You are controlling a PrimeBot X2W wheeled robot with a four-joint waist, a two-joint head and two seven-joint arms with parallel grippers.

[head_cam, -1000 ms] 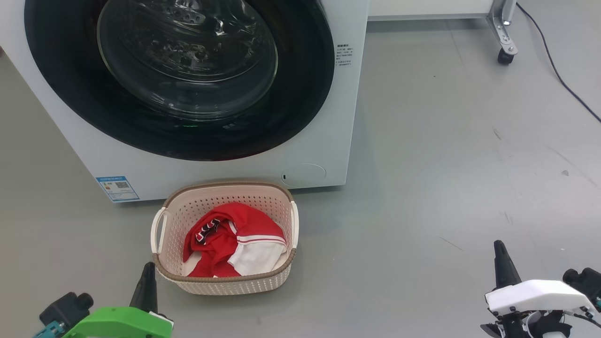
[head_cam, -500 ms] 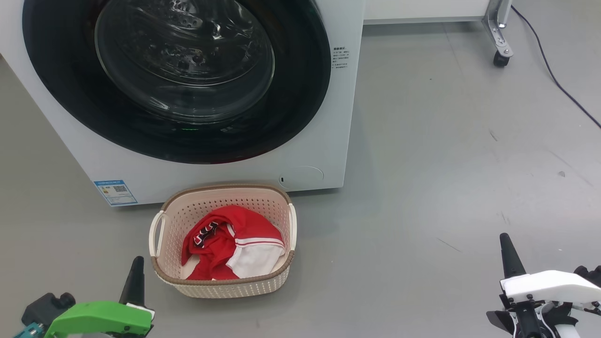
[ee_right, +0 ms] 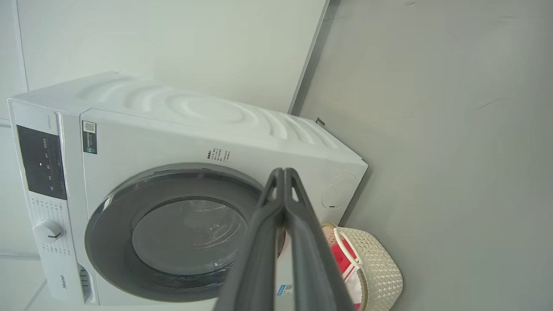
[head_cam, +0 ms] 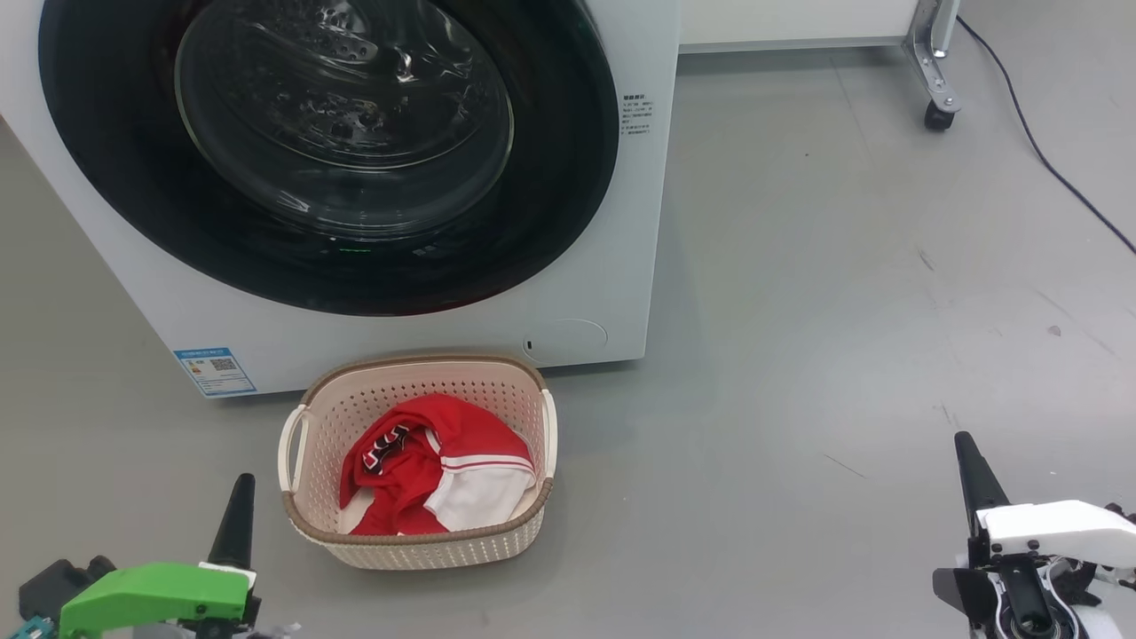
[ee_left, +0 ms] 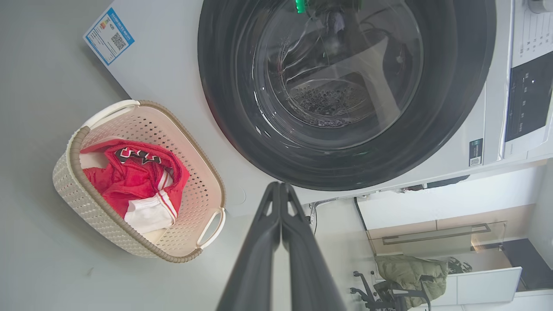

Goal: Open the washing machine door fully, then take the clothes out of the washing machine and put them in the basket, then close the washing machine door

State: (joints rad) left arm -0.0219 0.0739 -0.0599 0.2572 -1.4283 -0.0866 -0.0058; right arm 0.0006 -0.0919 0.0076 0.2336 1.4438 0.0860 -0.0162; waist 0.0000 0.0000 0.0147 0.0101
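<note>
Before the washing machine (head_cam: 635, 266): basket (head_cam: 426, 550) holding the clothes (head_cam: 417, 461); washing machine door (head_cam: 568, 177) looks shut; my left gripper (head_cam: 240, 488) and right gripper (head_cam: 967, 448) pinched together, empty; hazard: left gripper, near the basket, could knock it when moving.

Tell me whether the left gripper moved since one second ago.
Yes. The left gripper has drawn leftward in the head view, away from the basket.
</note>
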